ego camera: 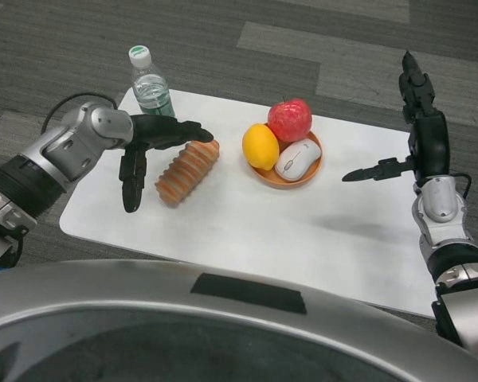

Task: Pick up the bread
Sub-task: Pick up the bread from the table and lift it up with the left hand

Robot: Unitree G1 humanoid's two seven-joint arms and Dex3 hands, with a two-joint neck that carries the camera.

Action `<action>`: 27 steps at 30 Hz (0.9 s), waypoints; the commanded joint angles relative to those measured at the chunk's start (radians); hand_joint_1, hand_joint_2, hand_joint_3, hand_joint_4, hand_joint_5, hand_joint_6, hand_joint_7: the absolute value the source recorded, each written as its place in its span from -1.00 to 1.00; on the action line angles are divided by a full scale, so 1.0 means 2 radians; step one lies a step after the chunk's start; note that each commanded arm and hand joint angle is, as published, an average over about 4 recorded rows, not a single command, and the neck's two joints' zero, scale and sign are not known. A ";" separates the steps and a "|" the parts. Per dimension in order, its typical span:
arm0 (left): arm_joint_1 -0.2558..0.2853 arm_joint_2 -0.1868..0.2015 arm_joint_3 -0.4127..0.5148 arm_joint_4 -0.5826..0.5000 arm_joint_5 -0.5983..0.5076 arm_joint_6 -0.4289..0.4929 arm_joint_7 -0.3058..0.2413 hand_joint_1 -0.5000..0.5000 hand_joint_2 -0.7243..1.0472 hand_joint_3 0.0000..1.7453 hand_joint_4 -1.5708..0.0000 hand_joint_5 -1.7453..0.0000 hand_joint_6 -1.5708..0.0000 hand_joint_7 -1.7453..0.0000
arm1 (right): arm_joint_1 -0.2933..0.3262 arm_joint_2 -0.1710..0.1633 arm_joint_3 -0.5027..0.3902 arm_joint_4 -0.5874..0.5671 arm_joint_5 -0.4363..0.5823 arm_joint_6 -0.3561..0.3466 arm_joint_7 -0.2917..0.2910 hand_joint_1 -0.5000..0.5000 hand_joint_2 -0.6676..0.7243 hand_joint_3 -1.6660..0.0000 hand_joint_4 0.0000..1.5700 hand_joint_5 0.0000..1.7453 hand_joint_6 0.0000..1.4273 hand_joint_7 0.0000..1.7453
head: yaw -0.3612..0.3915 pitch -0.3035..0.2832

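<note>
**Entry: bread, one loaf, not yet held**

Your left hand (147,147) hung spread and empty, fingers (131,187) just left of the bread (188,171); its long axis ran lower-left to upper-right. Right hand (410,139), splayed, empty, stood well apart. Count: one bottle (150,83), one dish (287,177), three items inside.

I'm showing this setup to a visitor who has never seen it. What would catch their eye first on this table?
Probably the orange plate at the table's middle, holding a red apple, a yellow lemon and, oddly, a white computer mouse. Next, the ridged bread to its left, with the left hand spread open at its far end. The right hand hangs raised off the table's right edge.
</note>
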 commanded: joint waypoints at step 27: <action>-0.025 -0.056 -0.071 0.092 0.107 -0.006 0.108 -0.11 -0.70 -0.90 1.00 1.00 1.00 0.76 | -0.006 0.006 -0.002 0.001 0.006 0.002 -0.005 -0.83 0.09 1.00 -1.00 -1.00 -1.00 -1.00 | -0.001 0.011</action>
